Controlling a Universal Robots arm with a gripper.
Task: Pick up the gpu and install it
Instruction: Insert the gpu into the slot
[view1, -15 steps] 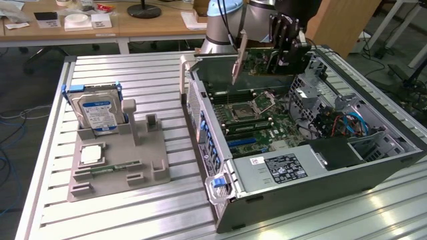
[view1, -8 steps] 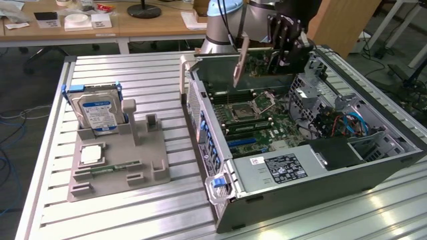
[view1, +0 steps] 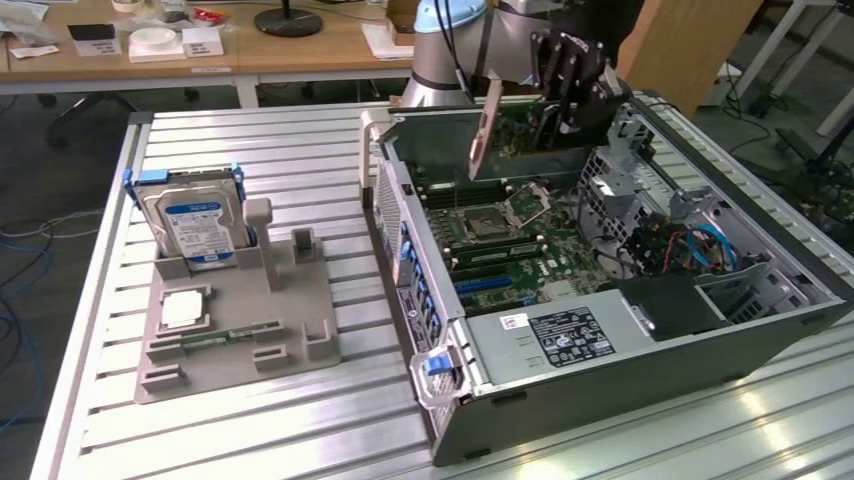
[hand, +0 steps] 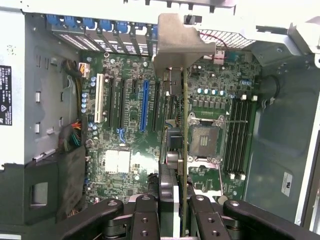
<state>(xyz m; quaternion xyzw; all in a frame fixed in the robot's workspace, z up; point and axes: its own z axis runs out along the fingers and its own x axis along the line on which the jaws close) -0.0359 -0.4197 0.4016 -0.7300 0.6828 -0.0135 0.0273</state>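
Found the gripper (hand: 176, 205) clamped on the gpu (hand: 184, 125), fingers pinching the card's top edge. Saw the card upright and edge-on, with its silver bracket (hand: 179, 42) toward the rear wall of the case (view1: 747, 350). Hung high over the motherboard (hand: 125, 125), beside the socket (hand: 202, 140); not touching a slot.

Saw the case lying on its side on the desk (view1: 200, 140), open face up. Counted inside it one motherboard, one bare socket, one white slot (hand: 100, 100) and one long blue slot (hand: 145, 105), with black slots between and beside those two. Found also one power supply (view1: 567, 335) with a black label at the near end, and a loop of blue cables (view1: 694, 245) by the drive cage.

Saw one grey holder (view1: 234, 330) on the desk at the exterior view's left, well apart from the case. Counted in it one hard drive (view1: 198, 228) standing upright in a slot, one memory stick (view1: 227, 337) lying flat, and one small pale square part (view1: 184, 308) between them.
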